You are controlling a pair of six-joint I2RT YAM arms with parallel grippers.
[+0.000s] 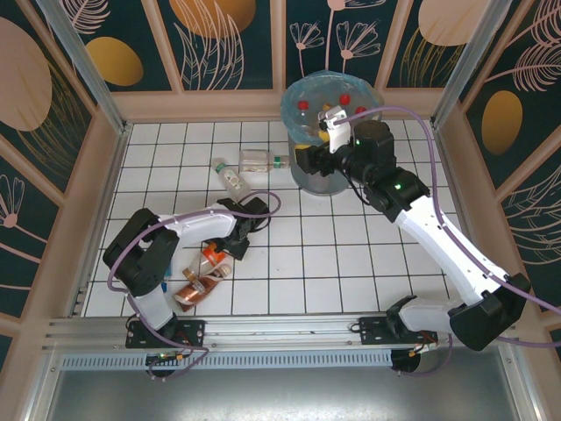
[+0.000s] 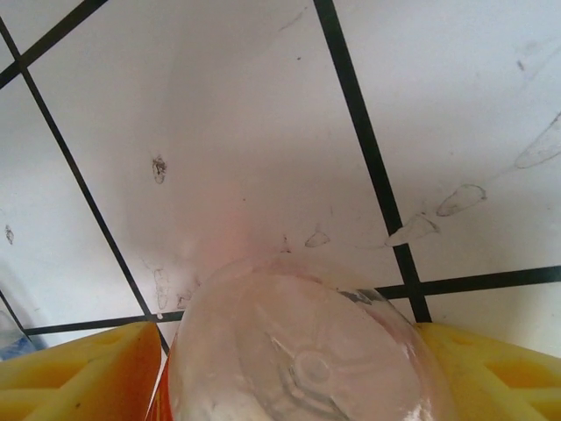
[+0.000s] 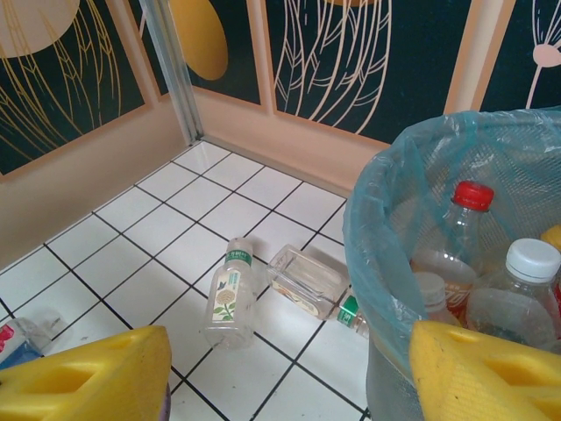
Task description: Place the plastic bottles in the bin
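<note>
Currently closing left hand on clear bottle's base, low over worktop; holding right hand open, empty, at bin. Could slip from slick base mid-carry and miss.

1. The white tiled table carries black grid lines.
2. The bin stands at its far edge.
3. Two clear bottles lie just left of it.
4. Some orange-labelled bottles lie toward the near-left corner.

Open for passage: bare tiled floor at centre and lower right. Blocked at centre left by two lying bottles, at lower left by crumpled bottles. Hemmed by walls left, back, right. Bin mouth at upper centre part-filled.
</note>
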